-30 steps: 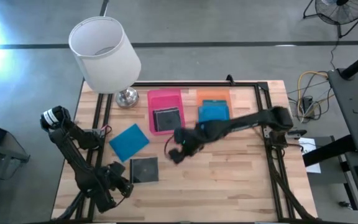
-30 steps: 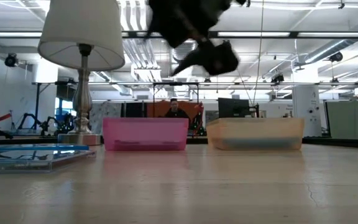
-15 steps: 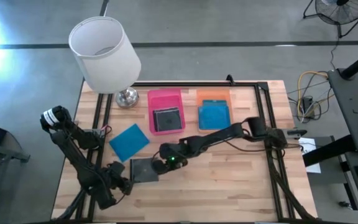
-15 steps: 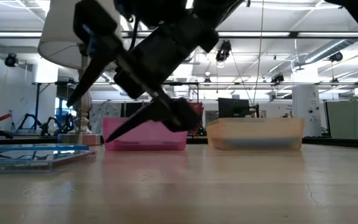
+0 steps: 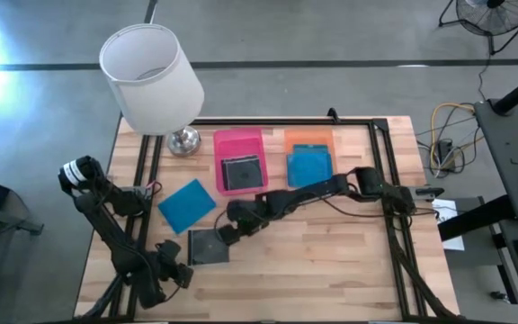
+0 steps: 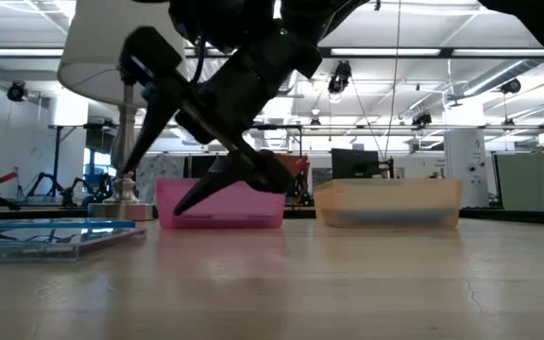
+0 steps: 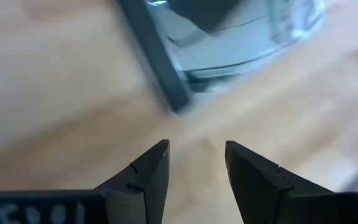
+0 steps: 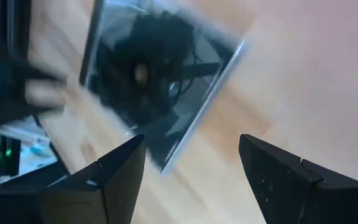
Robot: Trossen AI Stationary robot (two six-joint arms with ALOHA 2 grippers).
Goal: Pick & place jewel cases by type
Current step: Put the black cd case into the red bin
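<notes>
A clear jewel case (image 5: 207, 246) showing a dark disc lies flat on the table's near-left part. My right gripper (image 5: 224, 232) is open and hangs slanted just above the case's far right corner (image 8: 166, 93); in the low view its fingers (image 6: 179, 203) are clear of the tabletop. My left gripper (image 5: 179, 273) is open at the case's near left corner (image 7: 176, 99), not touching it. A blue jewel case (image 5: 187, 204) lies flat farther left. Another clear case (image 5: 241, 171) sits in the pink tray (image 5: 238, 139), and a blue case (image 5: 310, 165) sits in the orange tray (image 5: 308, 137).
A table lamp (image 5: 148, 76) with a white shade stands on its metal base (image 5: 183, 140) at the far left corner. Black rails (image 5: 394, 216) run along the table's sides. Bare wood (image 5: 322, 261) spreads over the near right part. A person (image 6: 265, 165) sits far behind the trays.
My right gripper has swung from in front of the trays toward the table's near left and come down to the clear case on the table, tipping its fingers toward it. In the last half second it has shifted slightly farther left.
</notes>
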